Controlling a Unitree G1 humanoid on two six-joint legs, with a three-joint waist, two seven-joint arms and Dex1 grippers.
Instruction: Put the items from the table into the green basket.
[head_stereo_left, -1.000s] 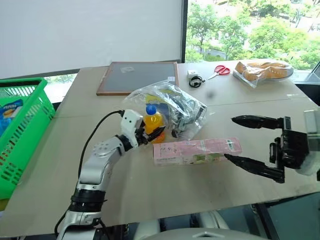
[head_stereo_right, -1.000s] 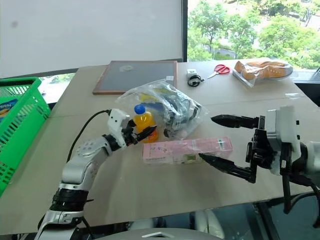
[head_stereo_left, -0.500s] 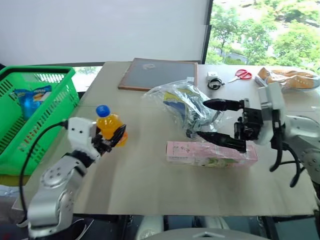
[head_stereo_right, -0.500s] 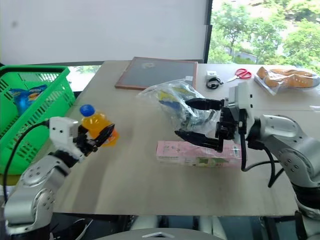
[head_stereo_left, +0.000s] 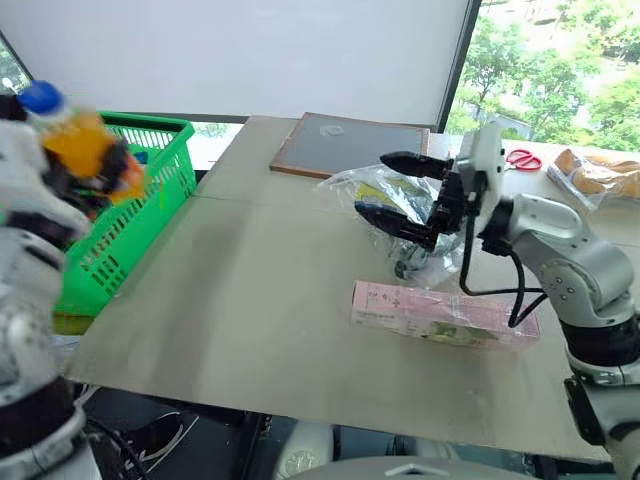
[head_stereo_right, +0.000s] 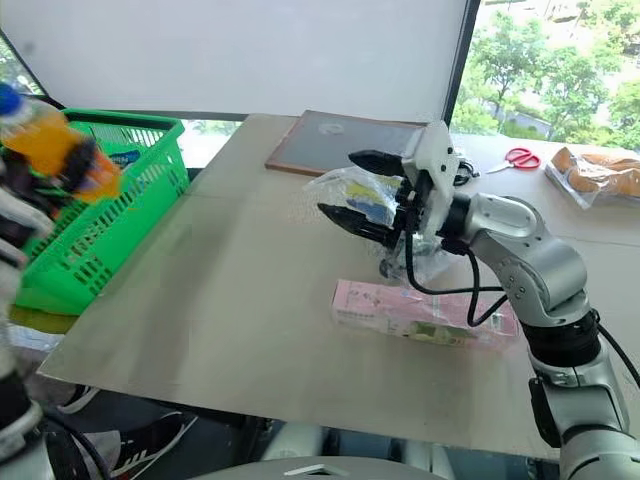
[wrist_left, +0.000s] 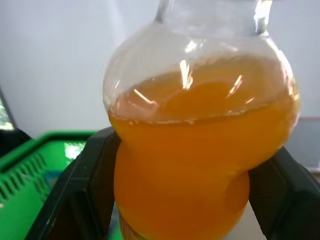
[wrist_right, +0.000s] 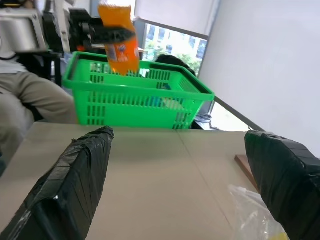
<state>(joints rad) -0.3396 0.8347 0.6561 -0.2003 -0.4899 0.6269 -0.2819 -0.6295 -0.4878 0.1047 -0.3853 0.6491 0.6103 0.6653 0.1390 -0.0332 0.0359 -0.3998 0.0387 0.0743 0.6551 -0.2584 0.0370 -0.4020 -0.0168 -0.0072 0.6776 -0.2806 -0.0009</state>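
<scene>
Left eye view: left hand (head_stereo_left: 85, 165) pinches the bottle (head_stereo_left: 85, 140); right hand (head_stereo_left: 395, 190) spread.

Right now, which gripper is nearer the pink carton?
Right. The right gripper hovers open just above the pink carton, by the plastic bag. The left gripper holds the juice bottle over by the green basket.

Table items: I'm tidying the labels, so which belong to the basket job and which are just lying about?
Job: orange-juice bottle, pink carton, clear plastic bag, green basket.

Lying about: framed board, scissors, bagged bread.
</scene>
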